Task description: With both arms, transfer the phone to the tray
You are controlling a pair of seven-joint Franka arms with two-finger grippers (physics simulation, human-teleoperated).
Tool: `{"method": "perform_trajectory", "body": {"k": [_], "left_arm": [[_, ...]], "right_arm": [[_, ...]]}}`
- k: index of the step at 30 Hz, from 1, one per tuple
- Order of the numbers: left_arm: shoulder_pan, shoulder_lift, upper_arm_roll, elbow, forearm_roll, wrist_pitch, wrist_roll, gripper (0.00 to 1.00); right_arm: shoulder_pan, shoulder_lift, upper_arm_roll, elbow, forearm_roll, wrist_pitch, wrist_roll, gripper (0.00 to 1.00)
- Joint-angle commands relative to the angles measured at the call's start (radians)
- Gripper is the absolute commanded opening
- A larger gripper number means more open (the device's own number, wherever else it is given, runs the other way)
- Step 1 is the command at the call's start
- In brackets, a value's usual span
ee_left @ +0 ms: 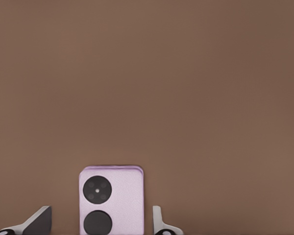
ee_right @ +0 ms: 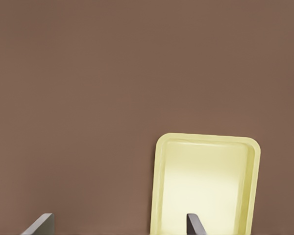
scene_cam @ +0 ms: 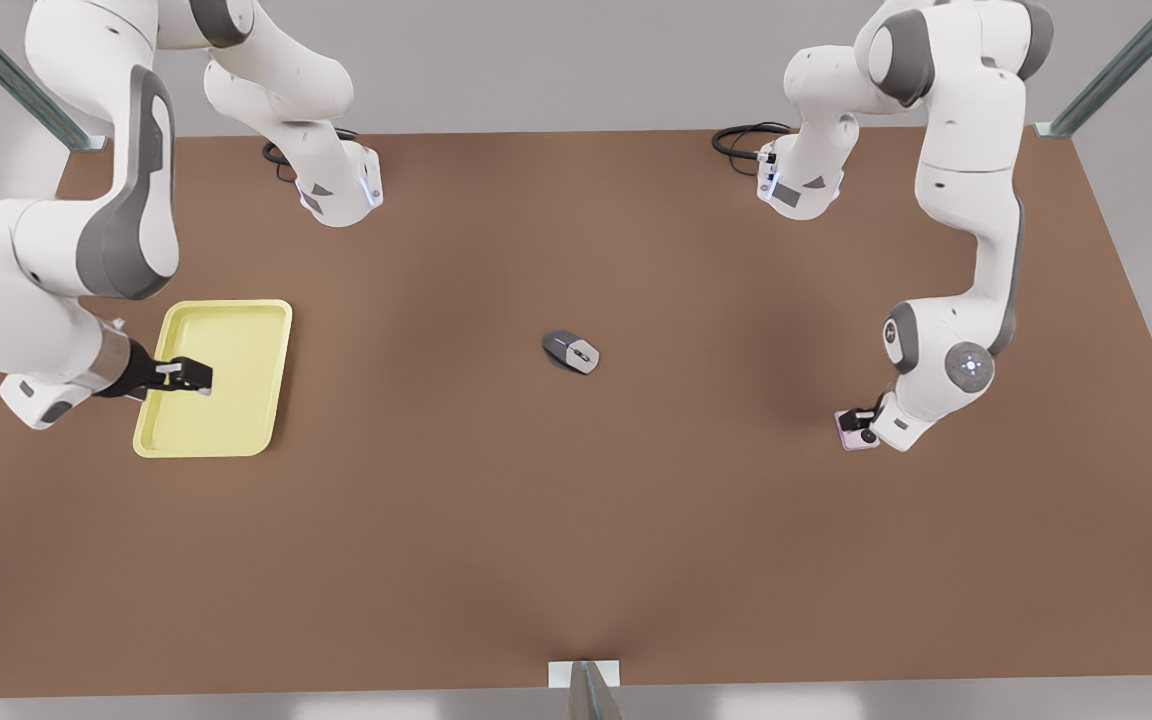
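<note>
**Left gripper open around the phone, right gripper open over the tray**

Front view: A brown worktop (scene_cam: pixel 576 520) fills most of the frame. At the right of the frame a white arm bends down, and its gripper, the left gripper (scene_cam: pixel 860 418), is at the pink phone (scene_cam: pixel 857 431), which lies flat on the worktop at the middle right of the frame. From here I cannot tell whether the gripper touches the phone. At the left of the frame the other arm reaches over the yellow tray (scene_cam: pixel 226 330), and the right gripper (scene_cam: pixel 198 377) is above the tray's floor, near its middle. The tray lies flat at the middle left of the frame, well apart from the phone. A grey computer mouse (scene_cam: pixel 570 352) lies near the centre of the frame, between the tray and the phone. Black cables (scene_cam: pixel 741 140) lie at the upper edge of the worktop beside the arm bases.

Left wrist view: The phone (ee_left: pixel 111 200) is at the bottom centre of the frame, with two black circles on its face. The two fingers (ee_left: pixel 39 221) of the left gripper (ee_left: pixel 100 223) stand on both sides of it with a gap on each side, so the gripper is open and does not grip the phone.

Right wrist view: The tray (ee_right: pixel 206 183) is at the lower right of the frame. The fingers (ee_right: pixel 193 224) of the right gripper (ee_right: pixel 118 224) are wide apart at the bottom edge, and nothing is between them; one finger is in front of the tray, the other in front of the bare worktop (ee_right: pixel 88 98).
</note>
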State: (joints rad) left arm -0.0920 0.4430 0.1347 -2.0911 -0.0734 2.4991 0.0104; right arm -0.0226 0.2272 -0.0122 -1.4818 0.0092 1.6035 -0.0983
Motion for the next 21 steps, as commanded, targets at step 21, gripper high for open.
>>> {"method": "perform_trajectory", "body": {"k": [21], "left_arm": [[-0.005,0.088,-0.001,-0.020,0.004,0.089,0.020,0.86]], "right_arm": [[0.009,0.040,-0.003,-0.005,-0.011,0.047,-0.028,1.00]]}}
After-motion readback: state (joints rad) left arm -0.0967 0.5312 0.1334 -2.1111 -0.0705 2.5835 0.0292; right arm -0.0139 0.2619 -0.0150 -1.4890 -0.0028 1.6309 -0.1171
